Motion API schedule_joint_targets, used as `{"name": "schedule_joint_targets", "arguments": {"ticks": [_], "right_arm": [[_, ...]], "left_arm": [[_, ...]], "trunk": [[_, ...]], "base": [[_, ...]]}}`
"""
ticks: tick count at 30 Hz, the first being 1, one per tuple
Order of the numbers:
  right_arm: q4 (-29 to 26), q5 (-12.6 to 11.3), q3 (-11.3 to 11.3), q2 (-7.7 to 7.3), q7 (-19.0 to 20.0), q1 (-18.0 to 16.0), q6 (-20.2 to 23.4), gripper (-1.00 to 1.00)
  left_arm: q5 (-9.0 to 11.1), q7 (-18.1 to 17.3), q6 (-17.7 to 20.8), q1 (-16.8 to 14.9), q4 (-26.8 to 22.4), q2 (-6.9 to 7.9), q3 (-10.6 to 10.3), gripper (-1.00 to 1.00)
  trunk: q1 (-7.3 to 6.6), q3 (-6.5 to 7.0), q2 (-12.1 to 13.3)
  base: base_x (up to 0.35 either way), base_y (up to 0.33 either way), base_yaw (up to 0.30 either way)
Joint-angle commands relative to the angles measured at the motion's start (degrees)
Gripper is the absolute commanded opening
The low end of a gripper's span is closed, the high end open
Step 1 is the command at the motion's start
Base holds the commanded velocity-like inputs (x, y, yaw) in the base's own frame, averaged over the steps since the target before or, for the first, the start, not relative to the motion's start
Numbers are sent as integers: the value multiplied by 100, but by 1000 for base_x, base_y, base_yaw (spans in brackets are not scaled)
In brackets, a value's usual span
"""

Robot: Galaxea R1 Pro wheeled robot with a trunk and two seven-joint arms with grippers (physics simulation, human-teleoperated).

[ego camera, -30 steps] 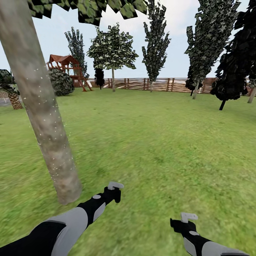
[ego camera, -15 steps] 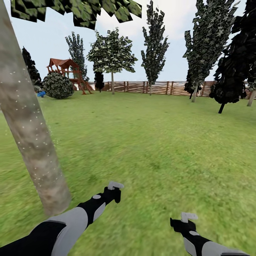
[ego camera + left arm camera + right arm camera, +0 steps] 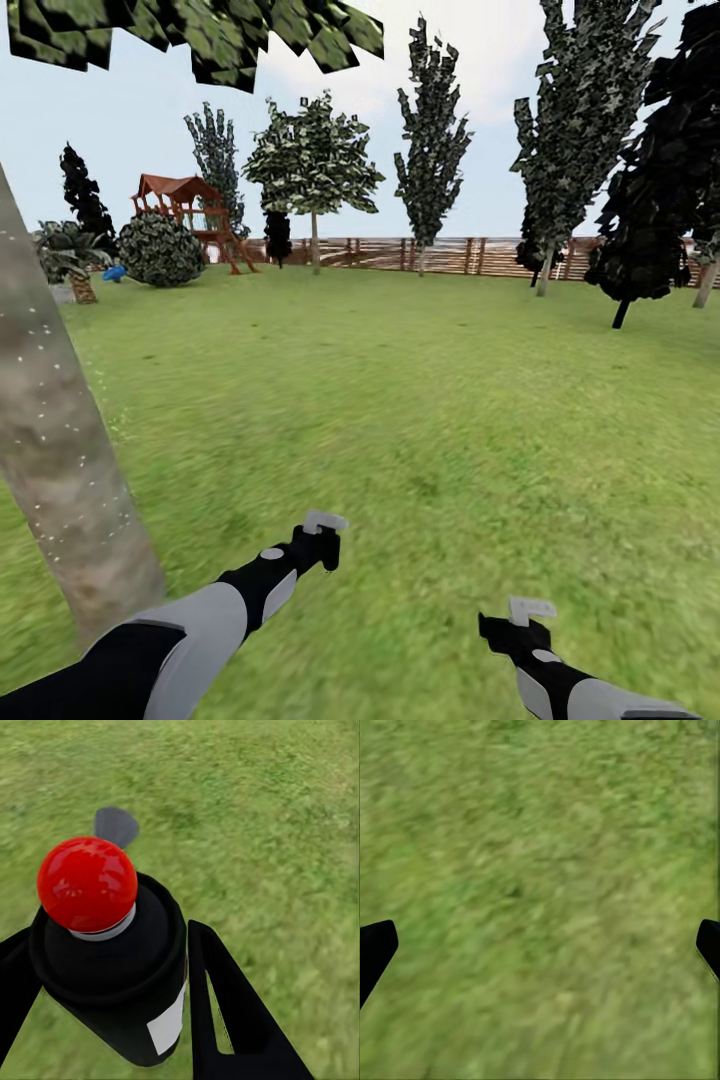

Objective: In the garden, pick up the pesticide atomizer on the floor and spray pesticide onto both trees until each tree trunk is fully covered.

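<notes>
I am holding the pesticide atomizer [image 3: 112, 967] in my left gripper [image 3: 112, 1020], whose black fingers [image 3: 232, 1020] are pressing against both sides of the dark bottle (a red round cap is topping it, a whitish label showing on its side). My right gripper [image 3: 540, 945] is hanging wide apart over the lawn [image 3: 430, 400], gripping nothing. A tree trunk [image 3: 50, 450], speckled with tiny white dots, is rising beside my left arm. The fence [image 3: 450, 255] and playset [image 3: 185, 205] are standing close together.
</notes>
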Motion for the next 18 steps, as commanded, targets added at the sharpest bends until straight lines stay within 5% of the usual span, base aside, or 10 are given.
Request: {"name": "schedule_joint_targets", "arguments": {"ticks": [1, 18], "right_arm": [[23, -52, 8, 0, 12, -10, -44, 100], [27, -52, 8, 0, 12, -10, -44, 100]], "left_arm": [[-37, 11, -32, -6, 7, 0, -24, -100], [-37, 10, -39, -6, 7, 0, -23, -100]], "trunk": [[3, 4, -3], [3, 166, -3]], "base": [[291, -209, 0], [339, -43, 0]]}}
